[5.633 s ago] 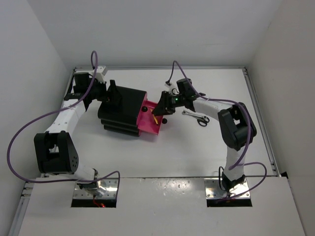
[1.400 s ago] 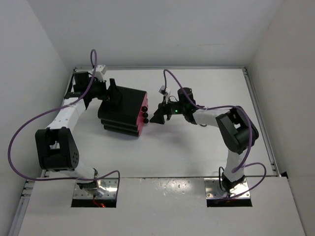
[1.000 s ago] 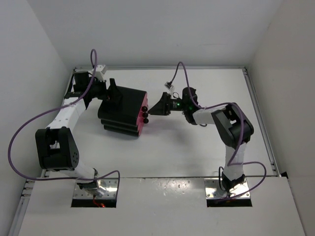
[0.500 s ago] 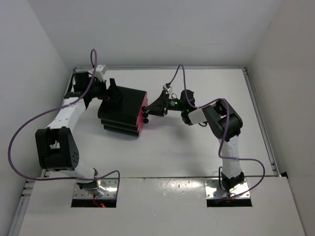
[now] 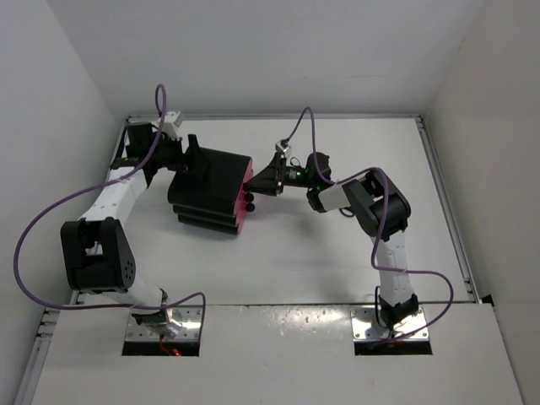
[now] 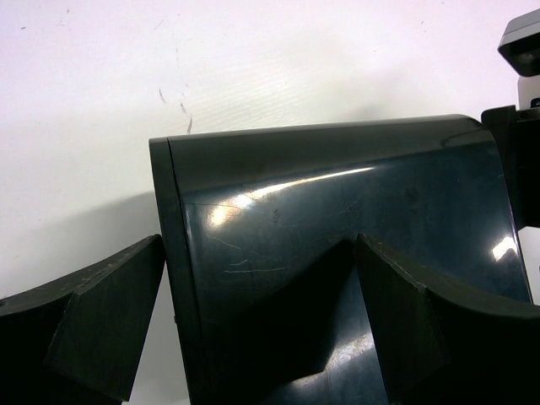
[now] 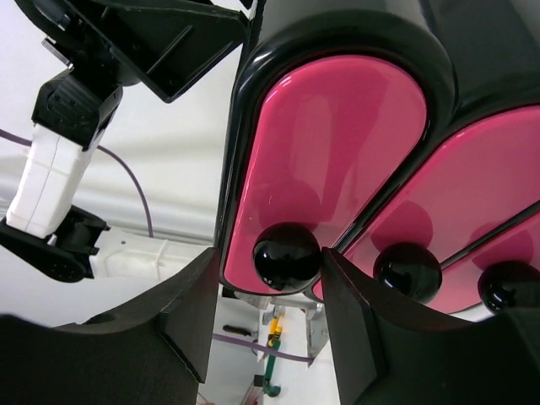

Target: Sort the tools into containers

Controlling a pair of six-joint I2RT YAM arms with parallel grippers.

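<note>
1. Magenta-pink drawers (image 7: 337, 143): three shallow, glossy fronts, all flush and closed, set in a row in a black boxy drawer unit (image 5: 211, 186) with rounded corners.
2. Drawer unit: it rests on the white surface (image 5: 295, 253), left of centre in the overhead view, with its pink fronts turned toward the right arm.
3. Right end effector (image 7: 272, 260): it is set narrow, with its two black fingers (image 7: 359, 312) on either side of the round black knob (image 7: 287, 257) of the end drawer in the row. One finger lies against the knob, and a slim gap shows on the other side.
4. Left end effector (image 6: 260, 245): it is spread wide at the rear of the unit. One finger is just beside the back edge and the other is over the glossy black shell. Whether either finger presses on the unit cannot be told.
</note>
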